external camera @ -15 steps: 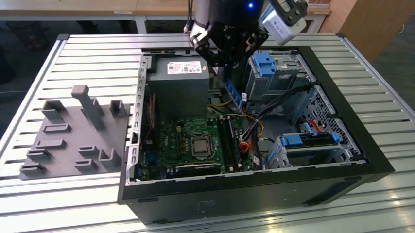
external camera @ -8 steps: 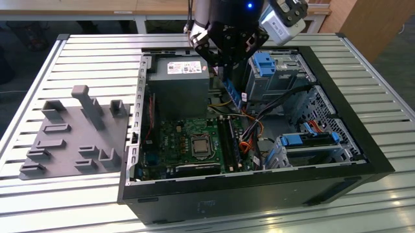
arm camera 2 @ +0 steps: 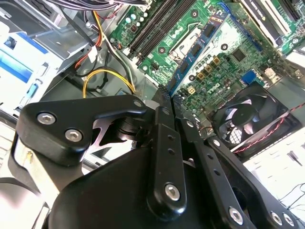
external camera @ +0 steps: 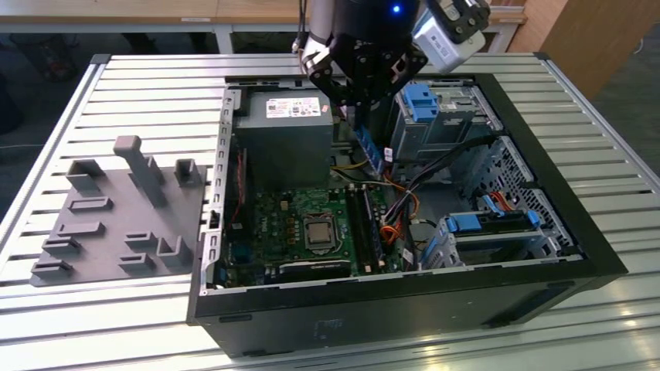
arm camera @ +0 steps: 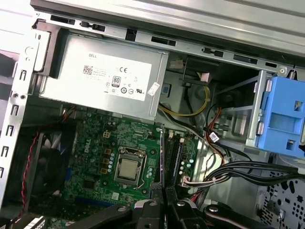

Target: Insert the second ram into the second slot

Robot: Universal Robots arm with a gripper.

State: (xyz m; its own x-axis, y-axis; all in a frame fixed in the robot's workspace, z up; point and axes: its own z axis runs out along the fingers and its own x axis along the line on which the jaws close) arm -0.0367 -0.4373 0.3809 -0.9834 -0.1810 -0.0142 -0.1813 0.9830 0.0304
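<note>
My gripper [external camera: 360,122] hangs over the open computer case, shut on the second ram [external camera: 370,151], a thin blue stick held on edge. In the second wrist view the ram [arm camera 2: 200,47] stretches away from the gripper [arm camera 2: 167,104] above the green motherboard [arm camera 2: 224,67]. It appears edge-on in the first wrist view as a thin dark line [arm camera: 162,157] rising from the gripper [arm camera: 164,198]. The black memory slots [arm camera: 177,152] lie just beside that line, next to the processor socket [arm camera: 127,169]. The stick is still above the board, clear of the slots [external camera: 363,220].
A grey power supply [external camera: 284,135] fills the case's back corner beside the gripper. Blue drive brackets [external camera: 423,100] and cable bundles [external camera: 413,166] crowd the exterior view's right. A case fan [arm camera 2: 248,119] sits by the board. A grey fixture plate [external camera: 119,212] lies left of the case.
</note>
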